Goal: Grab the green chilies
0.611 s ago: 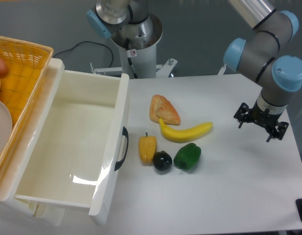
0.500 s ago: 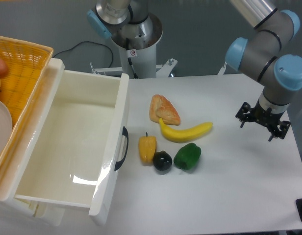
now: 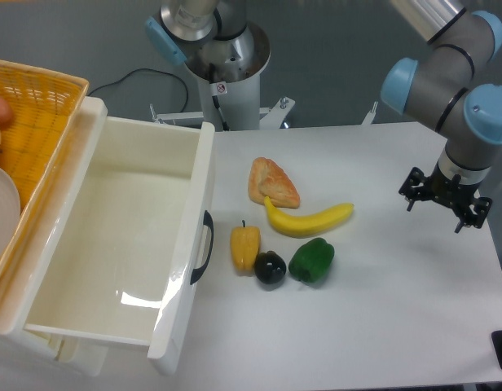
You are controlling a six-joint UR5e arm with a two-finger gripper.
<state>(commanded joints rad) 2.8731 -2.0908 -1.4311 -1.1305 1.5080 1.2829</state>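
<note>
Well, the chilies (image 3: 311,260) are sitting mid-desk, untouched, touching the dark fruit (image 3: 270,267), just below the banana (image 3: 309,218). The gripper (image 3: 445,203) is hanging well apart near the right edge, fingers spread, carrying nothing — everything's left to do.

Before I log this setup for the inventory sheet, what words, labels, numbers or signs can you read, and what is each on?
No text is legible.
A small white sticker with a red circular sign sits on the grey metal robot base column; too small and blurred to read.
The fruit, white plastic drawer and black two-finger gripper show no markings.
</note>
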